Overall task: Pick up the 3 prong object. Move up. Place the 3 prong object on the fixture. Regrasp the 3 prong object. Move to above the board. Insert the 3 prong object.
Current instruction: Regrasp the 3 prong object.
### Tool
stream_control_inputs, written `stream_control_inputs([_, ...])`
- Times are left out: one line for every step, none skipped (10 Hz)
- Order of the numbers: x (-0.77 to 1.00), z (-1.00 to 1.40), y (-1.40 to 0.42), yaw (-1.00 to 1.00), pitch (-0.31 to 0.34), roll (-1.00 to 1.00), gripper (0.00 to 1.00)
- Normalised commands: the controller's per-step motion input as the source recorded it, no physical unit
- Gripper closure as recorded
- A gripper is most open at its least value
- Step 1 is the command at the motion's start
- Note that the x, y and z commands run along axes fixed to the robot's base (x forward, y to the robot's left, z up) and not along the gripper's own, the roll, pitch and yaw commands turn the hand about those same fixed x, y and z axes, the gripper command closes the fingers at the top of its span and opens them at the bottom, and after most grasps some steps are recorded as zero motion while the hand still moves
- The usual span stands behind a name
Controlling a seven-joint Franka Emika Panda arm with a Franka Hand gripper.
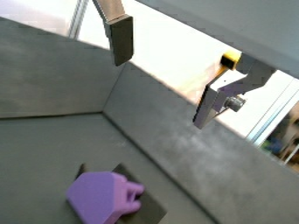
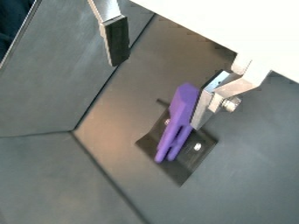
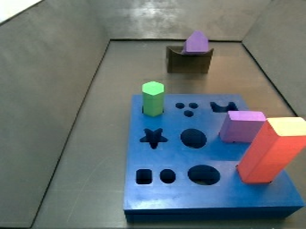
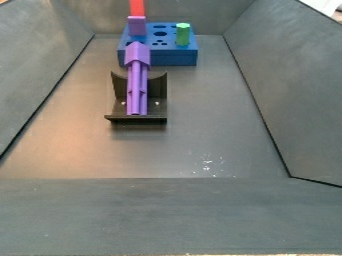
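**A:** Where was the 3 prong object [image 4: 139, 78] at this mark?

**B:** It lay across the fixture [image 4: 136, 107], seated in the notch. In a side view it ran lengthwise over the dark block, long axis pointing toward the board [image 4: 162, 47]. In a side view from the board's end, only its pointed-roof end [image 3: 196, 41] showed above the fixture [image 3: 188, 60].

**A:** And the gripper?

**B:** The gripper [image 2: 170, 59] hung above the piece, clear of it. In both wrist views the two fingers [image 2: 114, 39] stood wide apart with nothing between them. Jaws released. In a wrist view the purple piece [image 2: 177, 122] appeared next to one finger [image 2: 214, 101]; contact could not be judged there. The prongs pointed away from the fingers, over the base plate [image 2: 177, 156].

**A:** Did the gripper show in the side views?

**B:** No, neither side view caught it.

**A:** What stood on the board?

**B:** In a side view, the blue slab [image 3: 210, 194] carried a green hexagonal peg [image 3: 152, 98], a pink-purple cube [image 3: 242, 126] and a tall red block [image 3: 269, 149]. The star hole [image 3: 152, 137], round holes and three small dots [image 3: 188, 108] were open.

**A:** Spacing between fixture and board?

**B:** Apart, with bare grey floor [image 3: 117, 73] between them. The fixture sat nearer one end wall of the bin.
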Motion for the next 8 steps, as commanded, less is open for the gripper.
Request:
stream_control_inputs([0.12,-0.01,-0.05,0.17,0.226,0.95,0.00])
stream_control_inputs([0.11,-0.01,-0.05,0.19,0.217,0.83,0.00])
stream_control_inputs([0.12,-0.01,-0.06,0.22,0.182,0.60,0.00])
stream_control_inputs([0.11,-0.01,-0.06,0.23,0.158,0.42,0.00])
stream_control_inputs([0.11,0.00,-0.04,0.24,0.112,0.25,0.00])
stream_control_inputs([0.10,0.00,-0.04,0.24,0.085,0.21,0.00])
stream_control_inputs([0.10,-0.01,-0.05,0.23,0.035,0.18,0.00])
stream_control_inputs([0.10,-0.01,-0.05,0.22,0.029,0.17,0.00])
